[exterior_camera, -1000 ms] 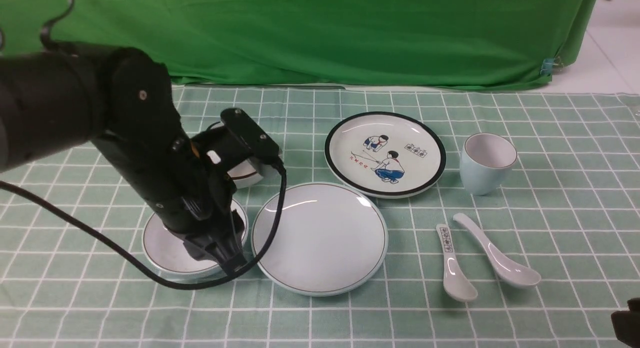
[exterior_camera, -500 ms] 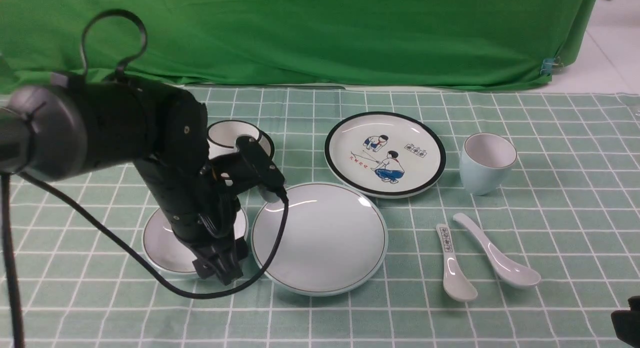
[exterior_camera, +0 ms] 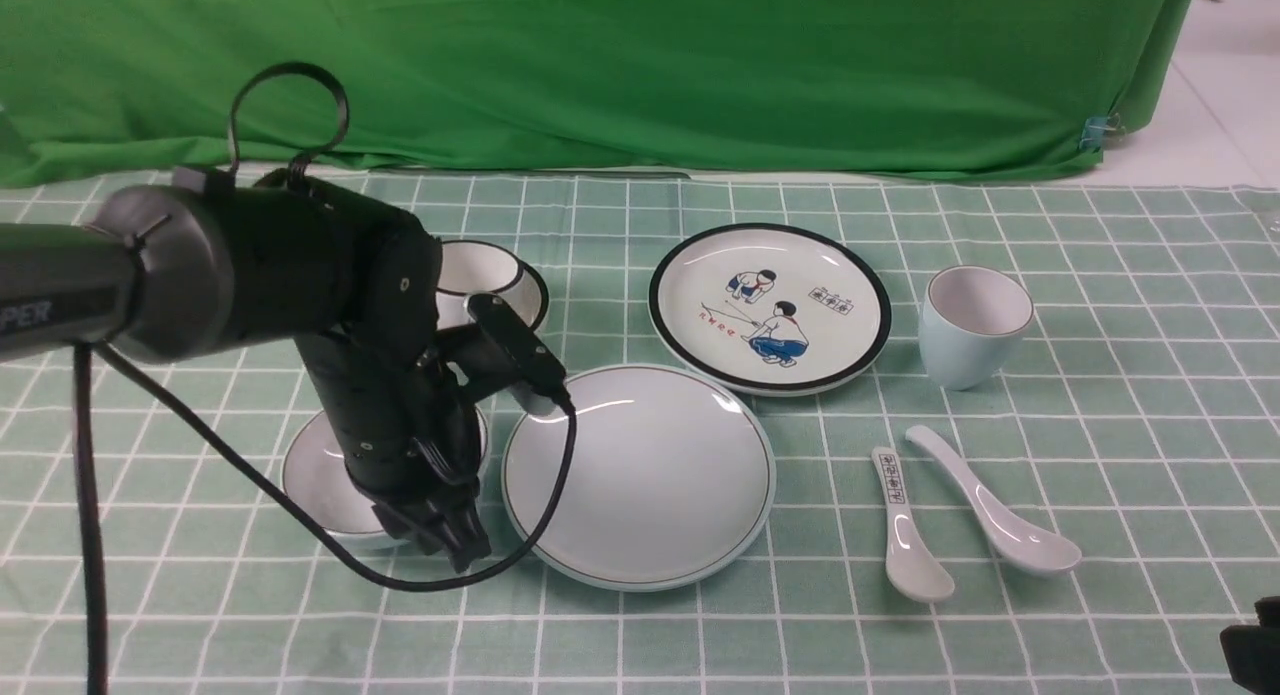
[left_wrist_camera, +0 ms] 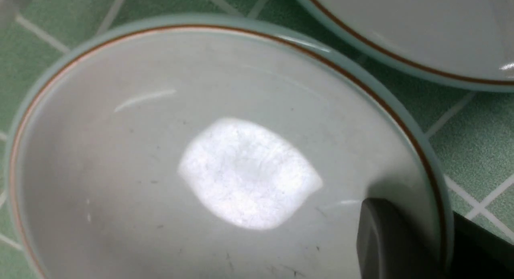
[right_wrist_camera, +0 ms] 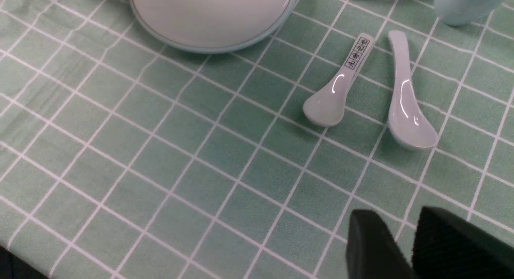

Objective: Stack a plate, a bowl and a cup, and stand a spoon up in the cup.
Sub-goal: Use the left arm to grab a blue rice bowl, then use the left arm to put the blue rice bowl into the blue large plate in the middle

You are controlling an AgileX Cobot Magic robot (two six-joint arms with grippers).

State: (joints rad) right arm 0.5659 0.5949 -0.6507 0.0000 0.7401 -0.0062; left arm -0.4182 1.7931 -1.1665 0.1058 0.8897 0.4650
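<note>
Bowl [left_wrist_camera: 160,150] holds only one left claw [left_wrist_camera: 445,247] finger inside its rim.

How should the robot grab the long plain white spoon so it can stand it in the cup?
Probably by the handle end. The spoon lies flat on the cloth, its scoop toward the robot and its thin curved handle pointing away toward the cup. Coming down from above, fingers across the handle, leaves the scoop free to go in first. The marked spoon lies close beside it, so stay clear.
</note>
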